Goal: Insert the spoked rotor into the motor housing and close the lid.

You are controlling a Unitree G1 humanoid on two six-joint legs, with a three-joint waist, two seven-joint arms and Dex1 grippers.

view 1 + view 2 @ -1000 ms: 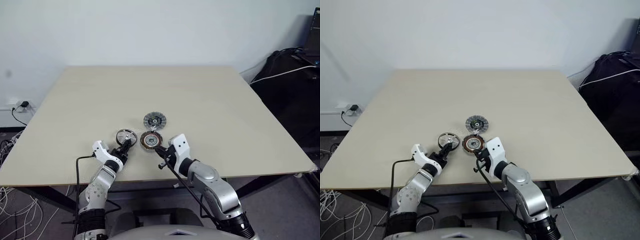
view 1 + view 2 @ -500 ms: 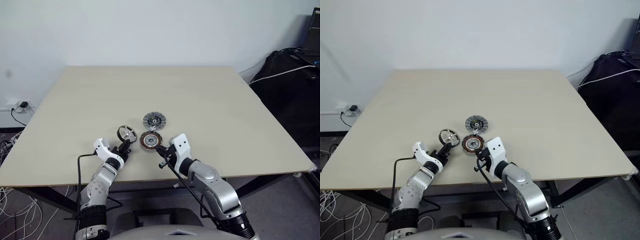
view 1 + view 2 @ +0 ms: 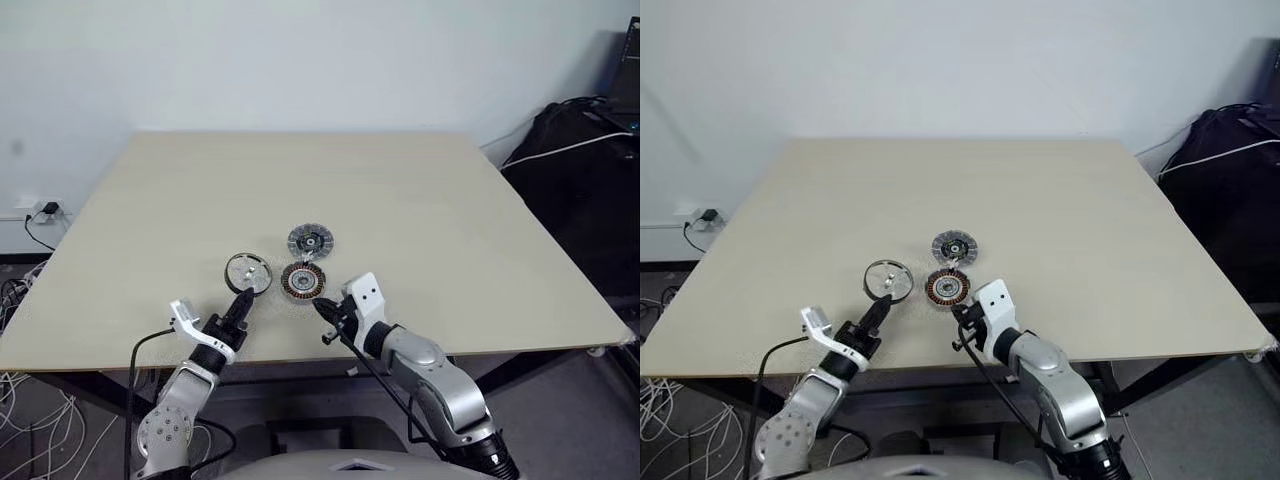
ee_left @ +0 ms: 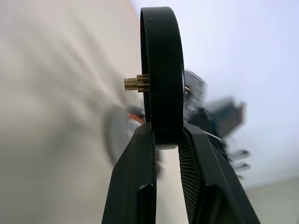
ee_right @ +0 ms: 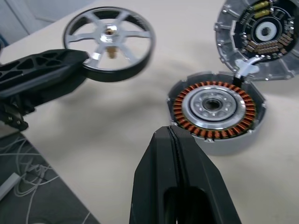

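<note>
Beige matte tabletop: left hand pinches the shiny spoked rotor by its rim; right hand clenched empty.

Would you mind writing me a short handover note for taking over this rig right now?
Left gripper: shut on the spoked rotor's rim, holding it off the table.
Right gripper: shut, empty, near the motor housing.
Lid: on the table just behind the housing.
Done: rotor picked up.
Left: seat the rotor in the housing, then close the lid.
</note>
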